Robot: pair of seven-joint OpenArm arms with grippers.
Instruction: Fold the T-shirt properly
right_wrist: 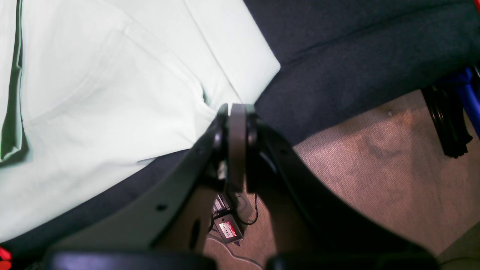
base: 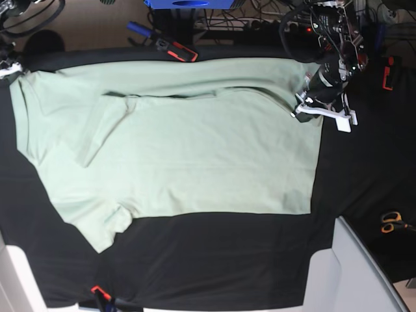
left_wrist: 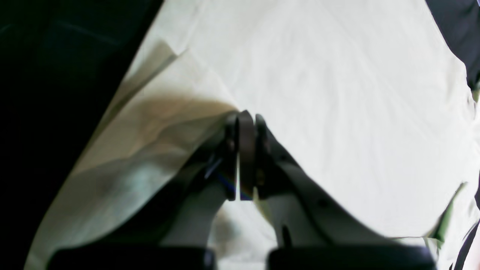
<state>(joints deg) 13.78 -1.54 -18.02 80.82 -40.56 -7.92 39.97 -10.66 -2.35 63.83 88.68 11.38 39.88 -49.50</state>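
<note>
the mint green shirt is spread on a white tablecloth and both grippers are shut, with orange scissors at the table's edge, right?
Not quite: the base view shows the T-shirt spread on a black tablecloth, not a white one. The rest holds: the left gripper and right gripper are shut, and orange scissors lie at the edge.

Right gripper (right_wrist: 237,112) pinches T-shirt (right_wrist: 112,93) corner.

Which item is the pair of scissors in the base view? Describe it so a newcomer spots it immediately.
Start at the black tablecloth and follow its right edge downward. Past the T-shirt, near the frame's right border, lie the scissors, the only thing there with orange handles.
</note>
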